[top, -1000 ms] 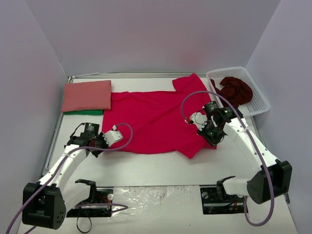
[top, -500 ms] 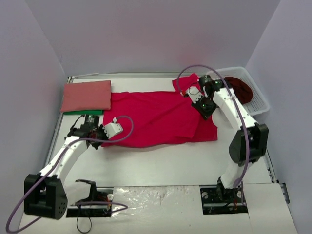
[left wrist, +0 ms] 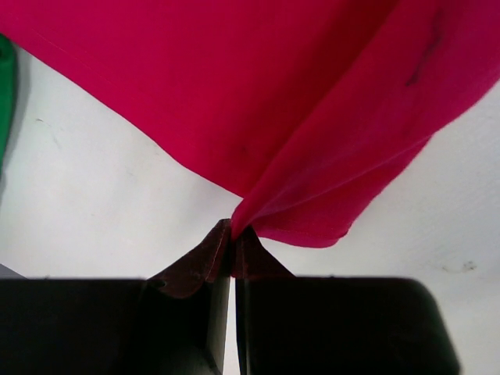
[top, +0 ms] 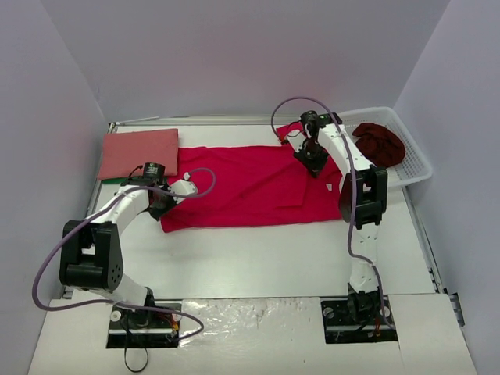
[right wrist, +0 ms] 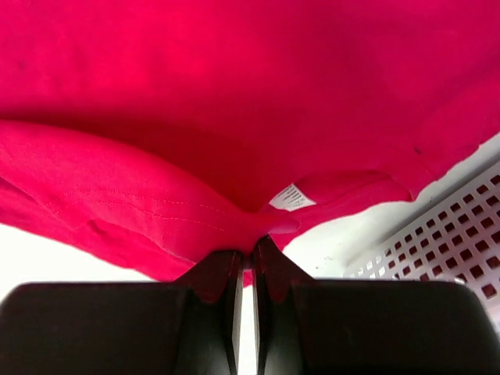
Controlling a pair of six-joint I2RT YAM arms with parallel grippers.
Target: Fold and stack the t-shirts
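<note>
The bright crimson t-shirt (top: pixel 250 183) lies across the middle of the table, its near part doubled over toward the back. My left gripper (top: pixel 162 201) is shut on a pinch of its left end (left wrist: pixel 297 180), just above the table. My right gripper (top: pixel 311 162) is shut on a fold of the cloth (right wrist: pixel 156 211) at the right end, close to the white neck label (right wrist: pixel 292 197). A folded salmon-red t-shirt (top: pixel 139 152) rests at the back left. A dark maroon t-shirt (top: pixel 380 143) lies crumpled in the basket.
The white lattice basket (top: pixel 414 168) stands at the back right, and its wall (right wrist: pixel 453 242) is just right of my right gripper. A green cloth edge (left wrist: pixel 5 94) shows under the salmon shirt. Grey walls enclose the table on three sides.
Both grippers have moved away from the near edge toward the back, carrying the crimson shirt's near part over itself. The shirt now covers a narrower band. The right arm has stretched out far.
</note>
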